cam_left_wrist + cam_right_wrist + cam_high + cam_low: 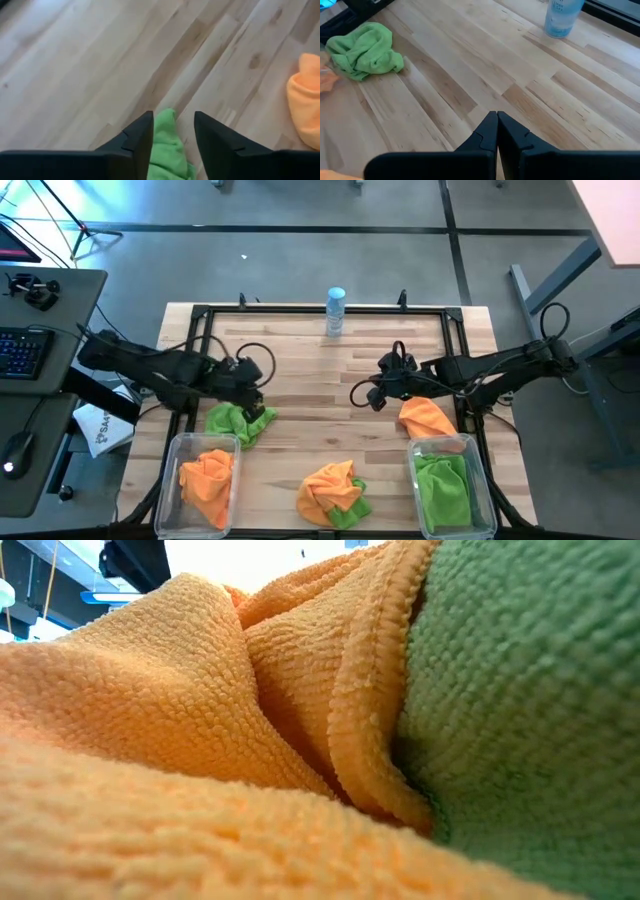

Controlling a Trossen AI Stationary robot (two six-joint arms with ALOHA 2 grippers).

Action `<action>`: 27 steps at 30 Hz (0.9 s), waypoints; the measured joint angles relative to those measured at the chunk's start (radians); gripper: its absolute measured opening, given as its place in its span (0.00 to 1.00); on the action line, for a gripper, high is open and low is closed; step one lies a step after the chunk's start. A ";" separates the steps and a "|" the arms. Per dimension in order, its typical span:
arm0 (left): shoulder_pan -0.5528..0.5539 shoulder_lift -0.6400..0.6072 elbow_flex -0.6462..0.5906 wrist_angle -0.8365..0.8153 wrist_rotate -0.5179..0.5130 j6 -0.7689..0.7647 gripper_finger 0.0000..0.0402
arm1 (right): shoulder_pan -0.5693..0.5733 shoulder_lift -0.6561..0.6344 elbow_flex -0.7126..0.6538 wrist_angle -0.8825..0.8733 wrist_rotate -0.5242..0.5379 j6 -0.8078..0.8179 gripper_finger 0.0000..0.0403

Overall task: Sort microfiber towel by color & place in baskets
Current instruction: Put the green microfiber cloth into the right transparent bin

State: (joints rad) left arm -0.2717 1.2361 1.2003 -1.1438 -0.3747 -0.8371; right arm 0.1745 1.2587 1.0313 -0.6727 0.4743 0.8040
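Note:
A green towel (240, 422) lies crumpled on the table by the left basket (175, 448), which holds orange towels (206, 477). My left gripper (256, 396) hangs open right over this green towel (165, 145), which shows in the gap between the fingers. My right gripper (378, 392) is shut on nothing above bare wood (496, 117), next to an orange towel (427, 417) lying on the table. The right basket (478, 480) holds a green towel (442, 485). A mixed orange and green heap (333, 492) lies front centre. My left gripper slants down over the green towel's upper fold (161, 131), its fingers partly open. Whether the cloth touches the inner side of either finger, I cannot tell. The towel rests on the table.
A white-and-blue bottle (335, 310) stands at the far middle, inside the black frame (300, 310) that borders the table. The low view is filled by orange (180, 720) and green cloth (530, 690) right in front of it. Bare wood lies between the two arms.

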 joint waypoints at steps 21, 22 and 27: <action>0.142 0.468 0.000 -0.002 0.233 0.139 0.43 | 0.000 0.000 0.000 -0.003 0.000 0.000 0.00; 0.142 0.490 0.000 -0.003 0.237 0.160 0.43 | 0.000 0.000 0.000 -0.003 -0.003 0.000 0.00; 0.142 0.592 0.000 -0.002 0.297 0.246 0.43 | 0.000 0.000 0.000 -0.003 -0.010 0.000 0.00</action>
State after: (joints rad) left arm -0.1302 1.8280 1.2003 -1.1462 -0.0780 -0.5908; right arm 0.1745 1.2583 1.0313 -0.6762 0.4644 0.8036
